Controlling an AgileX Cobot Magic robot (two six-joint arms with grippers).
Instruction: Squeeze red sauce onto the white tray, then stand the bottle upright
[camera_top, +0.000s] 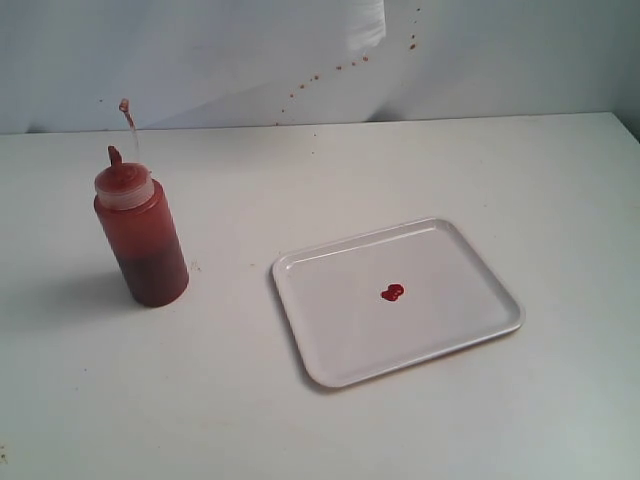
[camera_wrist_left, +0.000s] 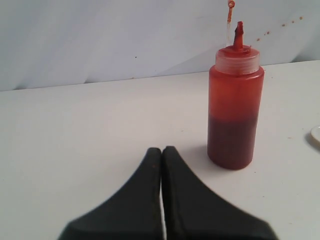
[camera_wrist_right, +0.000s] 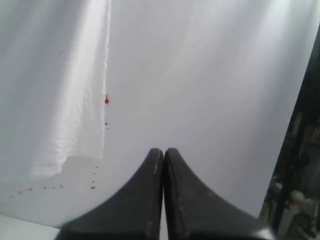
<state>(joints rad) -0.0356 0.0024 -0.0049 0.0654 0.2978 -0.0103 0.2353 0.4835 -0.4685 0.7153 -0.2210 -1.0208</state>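
Red-tinted clear plastic: bottle (camera_top: 141, 235) upright on the white table (camera_top: 420, 170), at about nine o'clock from the white tray (camera_top: 335, 350) in the exterior view and well apart from it. Dark red in the lower part, paler orange-red above, under a clear ribbed cap (camera_top: 127, 190). Pointed red nozzle (camera_top: 115, 157) on top, uncovered, with the little tip cap (camera_top: 124, 104) held up on its thin tether toward twelve o'clock. Faint shadow (camera_top: 60, 295) on the table at about eight o'clock of the bottle's foot. Tray flat on the table, rounded at the corners, low at the rim, long sides tipped a little off the nine-to-three line, far right corner toward two o'clock. Red sauce (camera_top: 391, 293) close to the middle of the tray: a small glossy dark blob of two joined drops, well clear of the rim. Left gripper (camera_wrist_left: 162, 150) black, jaws pressed together with only a hairline seam between, pinching nothing, well above the table, bottle standing just beyond the tips and clear of them. Sliver of the tray's edge at the margin of that same wrist view. Right gripper (camera_wrist_right: 163, 151) closed just as tightly, also empty, aimed at the pale wall (camera_wrist_right: 200, 75). Small red specks (camera_top: 340, 68) scattered across the wall, at about twelve o'clock from the tray in the exterior view.
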